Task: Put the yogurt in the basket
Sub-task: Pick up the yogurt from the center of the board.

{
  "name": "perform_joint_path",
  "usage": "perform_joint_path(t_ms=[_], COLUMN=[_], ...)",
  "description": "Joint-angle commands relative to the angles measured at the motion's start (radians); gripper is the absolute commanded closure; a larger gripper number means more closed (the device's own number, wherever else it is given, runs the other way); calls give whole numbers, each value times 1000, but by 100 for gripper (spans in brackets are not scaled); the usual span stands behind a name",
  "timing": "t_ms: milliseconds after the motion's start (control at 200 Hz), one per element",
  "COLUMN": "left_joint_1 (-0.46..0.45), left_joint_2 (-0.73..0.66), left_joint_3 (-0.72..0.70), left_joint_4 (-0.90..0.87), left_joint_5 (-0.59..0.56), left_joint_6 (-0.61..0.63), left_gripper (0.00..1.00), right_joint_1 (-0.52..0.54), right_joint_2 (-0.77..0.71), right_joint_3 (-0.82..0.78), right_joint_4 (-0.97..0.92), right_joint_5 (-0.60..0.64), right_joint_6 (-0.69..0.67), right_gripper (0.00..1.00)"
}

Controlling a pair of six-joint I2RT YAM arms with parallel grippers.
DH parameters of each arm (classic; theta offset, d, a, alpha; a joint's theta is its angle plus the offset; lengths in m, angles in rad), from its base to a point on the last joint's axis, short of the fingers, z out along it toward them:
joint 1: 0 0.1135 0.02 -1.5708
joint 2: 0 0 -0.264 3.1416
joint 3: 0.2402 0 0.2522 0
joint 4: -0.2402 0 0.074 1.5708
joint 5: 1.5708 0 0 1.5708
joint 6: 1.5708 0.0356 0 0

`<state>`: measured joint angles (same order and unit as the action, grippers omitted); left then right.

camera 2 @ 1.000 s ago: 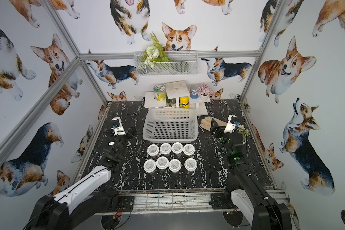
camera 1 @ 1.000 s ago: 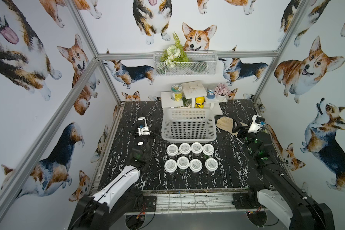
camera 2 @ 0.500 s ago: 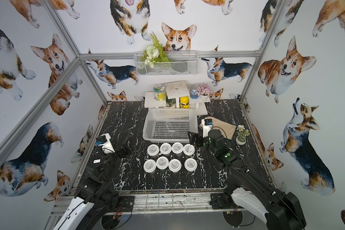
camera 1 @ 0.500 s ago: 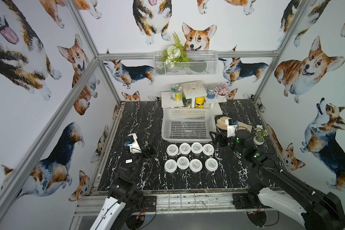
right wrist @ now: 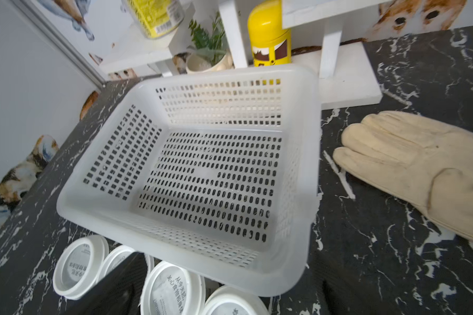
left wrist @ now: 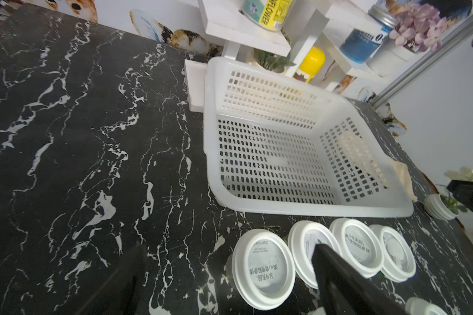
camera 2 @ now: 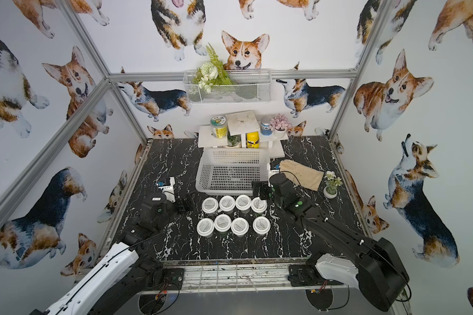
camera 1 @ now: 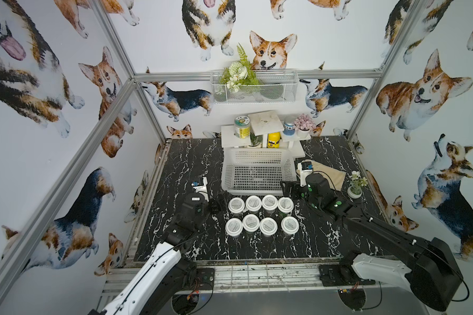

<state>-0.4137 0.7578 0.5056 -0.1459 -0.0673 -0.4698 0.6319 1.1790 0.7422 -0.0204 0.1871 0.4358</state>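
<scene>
Black-marbled desk (camera 1: pixel 180 169), eight yogurt cups (camera 1: pixel 253 203) standing outside an empty basket (camera 1: pixel 228 171).
Left tool (camera 1: pixel 220 202) is seen with jaws spread wide and nothing held, just beside the back row's left end cup, presumably lined up for a grasp. The cups are set in two rows of four just before the basket's near rim, likely for short transfers. Right tool (camera 1: pixel 288 189) is likewise spread and empty, near the row's right end cup. A beige glove (camera 2: pixel 301 173) is left aside.

Left arm (camera 1: pixel 159 261), right arm (camera 1: pixel 380 231): white base shells, black links, thin cables, green wrist dots; left claw (camera 1: pixel 220 202), right claw (camera 1: pixel 288 188) black.
</scene>
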Motion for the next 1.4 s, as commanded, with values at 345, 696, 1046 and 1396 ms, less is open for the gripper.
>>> perform_joint_path(t_ms=[345, 696, 1046, 1396], left_joint_1=[-138, -181, -223, -266], left_joint_2=[140, 179, 315, 447], left_joint_3=[111, 199, 338, 384], left_joint_4=[-35, -301, -469, -480], left_joint_5=[-40, -170, -97, -92], left_joint_6=[-1, -122, -119, -121], left_gripper=[7, 22, 19, 22], right_joint_1=[37, 2, 2, 2], right_joint_2=[17, 70, 73, 73], right_joint_3=[4, 38, 35, 34], right_joint_4=[-50, -67, -55, -52], right_joint_5=[104, 48, 25, 18], right_joint_6=[16, 10, -2, -7], right_gripper=[0, 21, 24, 26])
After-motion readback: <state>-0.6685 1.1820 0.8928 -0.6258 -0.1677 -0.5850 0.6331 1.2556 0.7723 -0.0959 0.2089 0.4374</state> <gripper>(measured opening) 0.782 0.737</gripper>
